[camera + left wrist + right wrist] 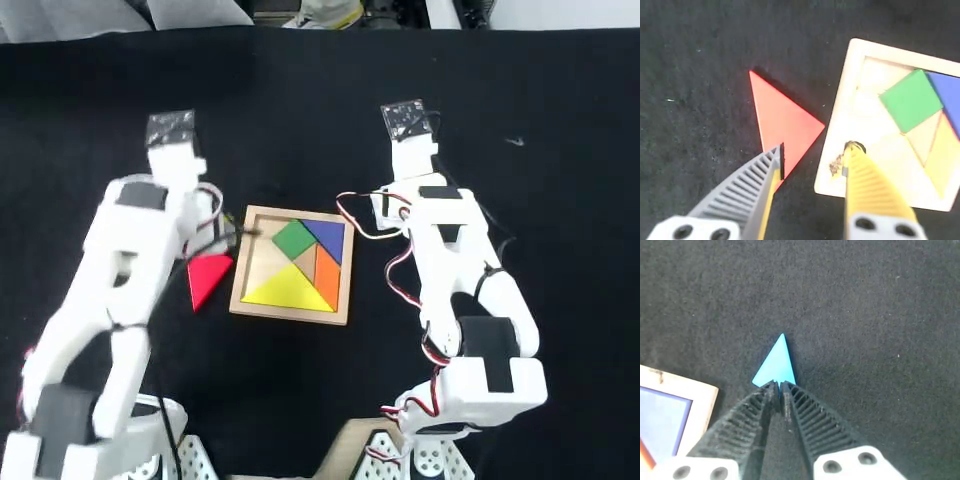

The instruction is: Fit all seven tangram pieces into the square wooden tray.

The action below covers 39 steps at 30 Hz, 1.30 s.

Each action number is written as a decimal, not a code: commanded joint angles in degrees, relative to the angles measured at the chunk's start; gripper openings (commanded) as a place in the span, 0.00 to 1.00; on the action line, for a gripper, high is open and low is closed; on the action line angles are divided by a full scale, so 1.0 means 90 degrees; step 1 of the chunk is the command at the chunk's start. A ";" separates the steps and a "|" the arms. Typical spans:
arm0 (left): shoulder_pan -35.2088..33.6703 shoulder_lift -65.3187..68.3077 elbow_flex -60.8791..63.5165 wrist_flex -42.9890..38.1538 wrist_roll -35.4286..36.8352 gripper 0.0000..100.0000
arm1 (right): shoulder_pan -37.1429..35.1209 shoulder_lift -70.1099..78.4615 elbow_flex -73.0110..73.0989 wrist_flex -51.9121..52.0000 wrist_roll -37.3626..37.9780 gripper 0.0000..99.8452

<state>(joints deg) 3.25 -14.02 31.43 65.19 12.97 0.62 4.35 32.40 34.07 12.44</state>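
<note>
Left gripper jaws spread: flat red wooden triangle at one tip, square wooden tray rim at other. Right gripper jaws pressed together, small cyan triangle just ahead. I'd pinch opposite edges: light, stiff, thin.

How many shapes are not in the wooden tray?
2. The red triangle lies on the table beside the tray, by the left gripper. The light blue triangle lies on the table past a tray corner, at the right gripper's tips. An arm may hide others.
</note>
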 commanded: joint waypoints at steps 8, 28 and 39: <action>-0.0122 0.0957 -0.0083 -0.0107 0.0410 0.22 | -0.0127 -0.0015 -0.0230 -0.0127 0.0049 0.01; -0.0640 0.2393 -0.0611 -0.0674 0.0918 0.31 | -0.0127 -0.0015 -0.0230 -0.0127 0.0049 0.01; -0.0708 0.2813 -0.0923 -0.0469 0.0908 0.31 | -0.0127 -0.0015 -0.0230 -0.0127 0.0049 0.01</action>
<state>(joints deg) -2.73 11.12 26.15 60.53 21.05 0.62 4.35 32.40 34.07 12.44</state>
